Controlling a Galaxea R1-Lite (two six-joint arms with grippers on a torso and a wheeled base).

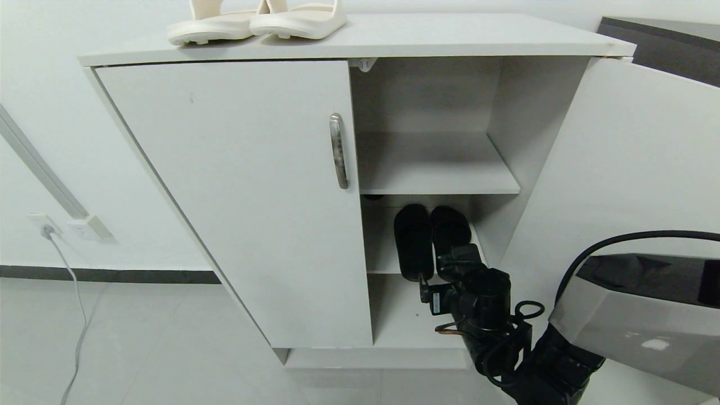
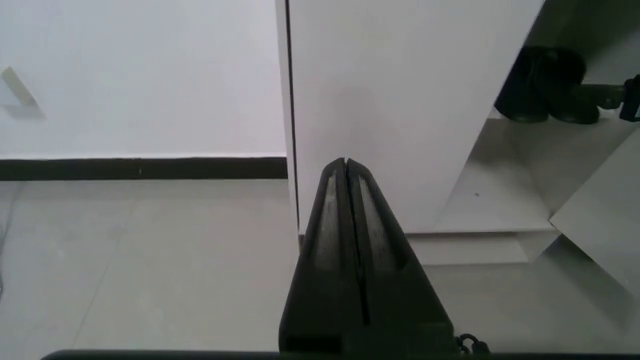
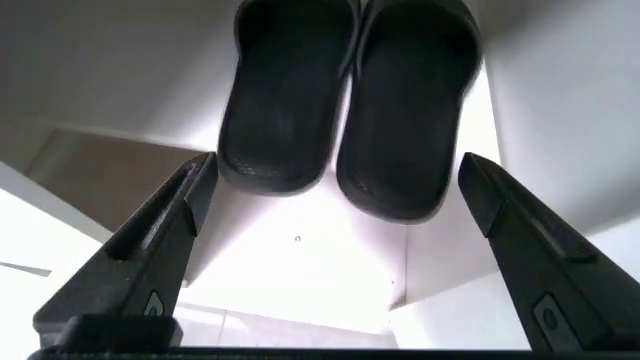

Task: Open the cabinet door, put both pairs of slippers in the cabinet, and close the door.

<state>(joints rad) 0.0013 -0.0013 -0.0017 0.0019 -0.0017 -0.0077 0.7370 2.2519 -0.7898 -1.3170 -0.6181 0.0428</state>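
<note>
Cabinet (image 1: 450, 36) of white board stands against the wall on a pale tiled floor (image 1: 140, 337); its left door (image 1: 236, 185) is shut, with a metal handle (image 1: 338, 151) upright near the inner edge; its right door (image 1: 619, 169) stands wide open toward the robot's right. Behind the open door three levels show: an upper shelf (image 1: 439, 169), a middle shelf (image 1: 379, 253) and the bottom board (image 1: 394, 320).

The black slippers (image 1: 415, 242) lie side by side and touching on the middle shelf, lengthwise into the cabinet; their near ends jut a little over the shelf's front edge. The cream slippers (image 1: 298, 22) rest side by side on the cabinet's top, over its left half, near the front edge.

The right gripper (image 3: 337, 170) hangs just before the black pair at the height of the middle shelf; its pincer is spread wide, one finger out to each side of the pair; the wrist view shows neither pad touching a slipper, and it holds nothing. The left gripper (image 2: 345, 165) is low over the floor, facing the lower part of the shut left door and apart from it; its fingers are pressed flat together with nothing between them.

A wall socket (image 1: 45, 225) with a grey cable sits low on the wall, well left of the cabinet.
</note>
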